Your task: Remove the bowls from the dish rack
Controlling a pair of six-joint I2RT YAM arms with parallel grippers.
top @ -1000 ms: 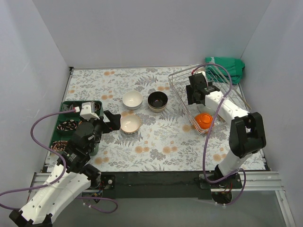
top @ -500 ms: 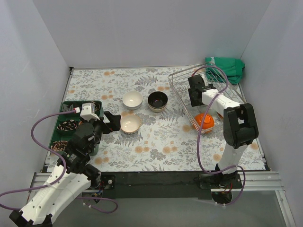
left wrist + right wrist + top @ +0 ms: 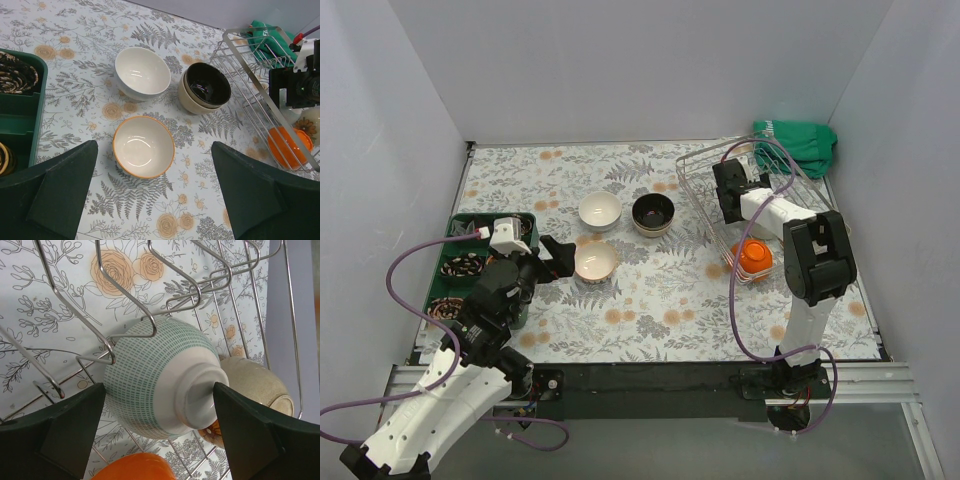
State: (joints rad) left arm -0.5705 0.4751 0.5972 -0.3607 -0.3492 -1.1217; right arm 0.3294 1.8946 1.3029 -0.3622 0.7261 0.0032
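The dish rack (image 3: 790,205), a silver wire basket, stands at the right of the table. My right gripper (image 3: 733,196) is inside it. In the right wrist view it (image 3: 159,407) is open, its fingers either side of a white bowl with teal stripes (image 3: 150,385) that lies on its side against the prongs. A tan bowl (image 3: 257,382) and an orange bowl (image 3: 131,467) lie beside it. My left gripper (image 3: 155,200) is open and empty above a cream bowl with an orange rim (image 3: 143,146). A white bowl (image 3: 142,73) and a dark bowl (image 3: 206,86) stand farther back.
A green compartment tray (image 3: 466,222) holding dark patterned items sits at the left edge, beside my left arm. A green cloth (image 3: 800,142) lies behind the rack in the far right corner. The dark bowl rests inside a tan one. Grey walls close in three sides.
The right arm's elbow has swung in toward the rack, and its jaws have spread a little wider around the striped bowl. The left arm has not moved.
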